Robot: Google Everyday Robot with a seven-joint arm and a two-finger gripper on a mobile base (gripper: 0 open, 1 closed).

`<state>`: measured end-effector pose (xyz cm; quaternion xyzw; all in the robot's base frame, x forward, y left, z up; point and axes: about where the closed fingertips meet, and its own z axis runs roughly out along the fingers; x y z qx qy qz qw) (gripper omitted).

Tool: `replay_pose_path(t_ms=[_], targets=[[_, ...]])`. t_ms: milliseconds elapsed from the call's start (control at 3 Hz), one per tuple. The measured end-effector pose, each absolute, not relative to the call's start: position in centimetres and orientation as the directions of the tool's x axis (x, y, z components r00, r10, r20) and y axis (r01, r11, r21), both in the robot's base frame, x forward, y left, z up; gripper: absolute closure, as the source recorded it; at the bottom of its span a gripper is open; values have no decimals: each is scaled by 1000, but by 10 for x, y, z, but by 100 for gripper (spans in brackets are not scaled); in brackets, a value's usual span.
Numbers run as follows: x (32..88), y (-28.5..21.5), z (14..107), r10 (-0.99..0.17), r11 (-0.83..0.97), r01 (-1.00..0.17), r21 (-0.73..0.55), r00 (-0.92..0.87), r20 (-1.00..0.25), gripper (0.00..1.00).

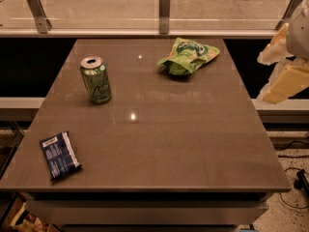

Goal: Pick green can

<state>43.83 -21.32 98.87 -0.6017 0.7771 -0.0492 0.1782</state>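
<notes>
The green can (96, 79) stands upright on the left half of the brown table (183, 144), with a light green body and a silver top with a pull tab. My gripper (264, 79) hangs at the far right edge of the view, off the table's right side and far from the can. Its two pale fingers (285, 83) stand apart with nothing between them.
A green-and-white snack bag (188, 57) lies at the table's back right. A dark blue packet (59, 155) lies near the front left corner. A glass rail with metal posts (164, 5) runs behind the table. Cables (294, 173) lie on the floor at right.
</notes>
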Motion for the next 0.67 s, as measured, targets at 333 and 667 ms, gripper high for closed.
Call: replay_pose_path(t_ms=[333,667], targets=[[438,-212,991,-953,271,-915,-299,-211,-219,39],[438,-212,993,-953,271,-913,-306,-209,-221,17]])
